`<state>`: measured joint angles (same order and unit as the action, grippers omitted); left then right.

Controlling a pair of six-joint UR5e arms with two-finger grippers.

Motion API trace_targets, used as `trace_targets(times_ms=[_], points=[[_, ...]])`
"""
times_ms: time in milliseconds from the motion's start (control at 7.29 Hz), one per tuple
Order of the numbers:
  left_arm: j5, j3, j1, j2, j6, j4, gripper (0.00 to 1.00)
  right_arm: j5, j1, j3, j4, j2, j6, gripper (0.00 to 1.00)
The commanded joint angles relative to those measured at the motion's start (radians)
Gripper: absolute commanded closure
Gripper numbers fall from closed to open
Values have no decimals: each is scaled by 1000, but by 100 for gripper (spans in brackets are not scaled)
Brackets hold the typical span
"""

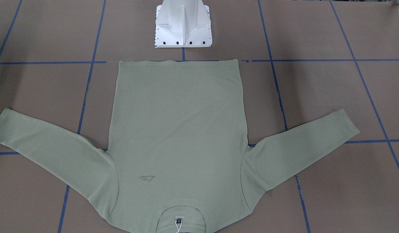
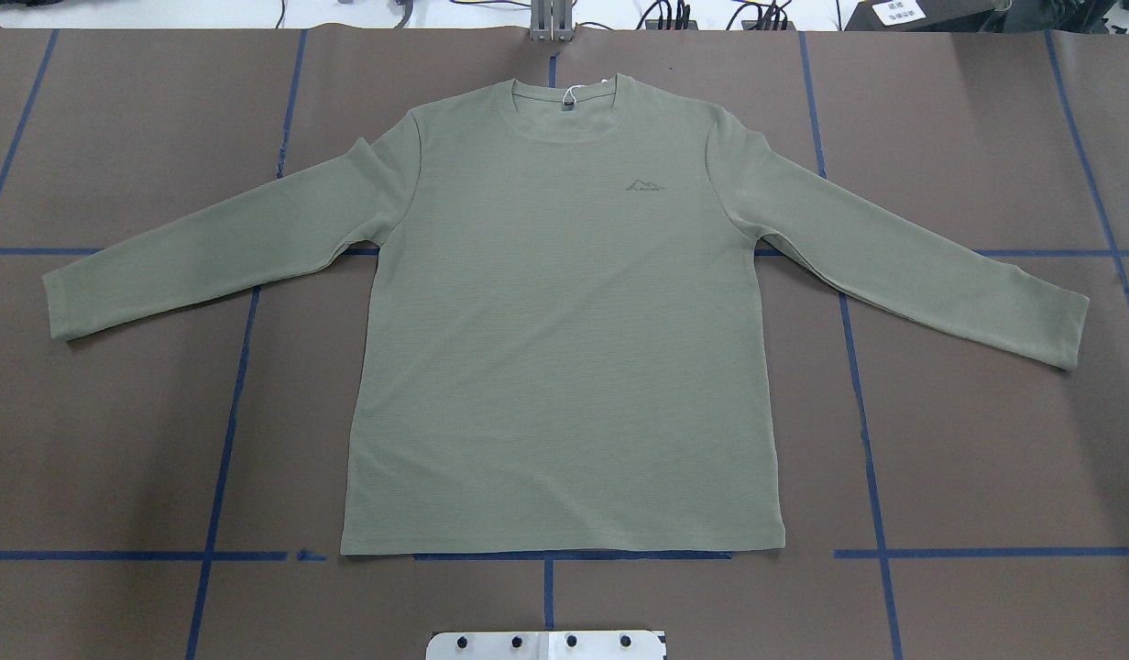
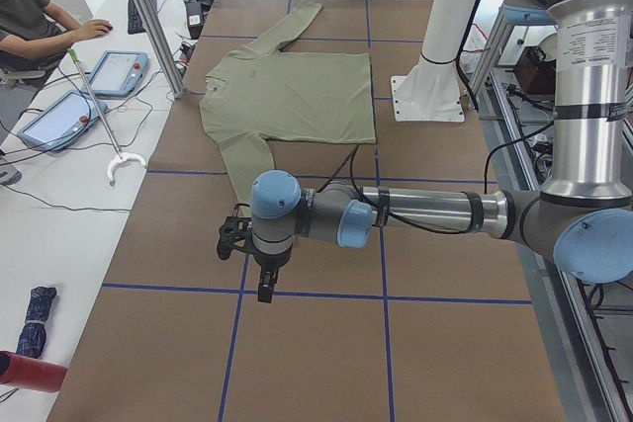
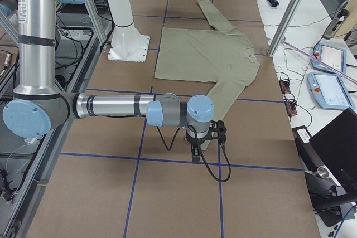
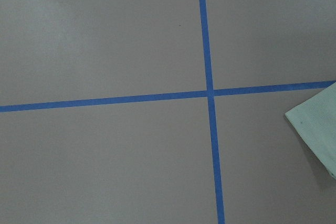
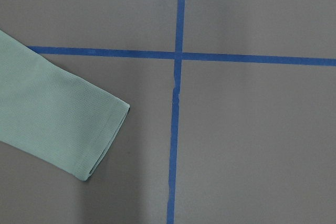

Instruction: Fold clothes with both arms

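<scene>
Shirt [image 2: 564, 348] flat; long axis neck-to-hem, neck [image 2: 528, 115] away from pedestal [image 2: 546, 644]; L pincer [image 3: 265, 289], R pincer [image 4: 195, 153]: can't tell gape.

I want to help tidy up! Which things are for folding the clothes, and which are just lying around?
For the job:
green shirt
left arm
right arm

Just lying about:
white pedestal
tablets on the side desk
hooked stick
red tube
</scene>
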<state>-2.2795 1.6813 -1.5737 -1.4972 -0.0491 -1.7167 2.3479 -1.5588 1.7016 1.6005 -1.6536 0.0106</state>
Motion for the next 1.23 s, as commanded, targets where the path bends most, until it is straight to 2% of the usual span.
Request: trace_targets(times_ms=[0, 274, 411, 548, 685, 822, 1097], points=[[0, 0, 1, 0, 0, -1, 0, 2, 3, -2, 1, 2, -1, 0], [-3, 3, 1, -5, 8, -15, 0, 22, 3, 4, -14, 0, -3, 0], [-2, -3, 3, -23, 11, -32, 0, 51, 3, -8, -84, 2, -1, 0], [-2, 0, 4, -40, 8, -64, 0, 57, 11, 1, -149, -5, -3, 0], [-2, -9, 52, -55, 3, -134, 0, 68, 49, -14, -148, -14, -6, 0], [-3, -21, 85, -52, 5, -158, 0, 98, 86, -39, -207, -15, -21, 0], [-3, -20, 87, -55, 5, -226, 0, 55, 178, -98, -461, -17, -183, 0]])
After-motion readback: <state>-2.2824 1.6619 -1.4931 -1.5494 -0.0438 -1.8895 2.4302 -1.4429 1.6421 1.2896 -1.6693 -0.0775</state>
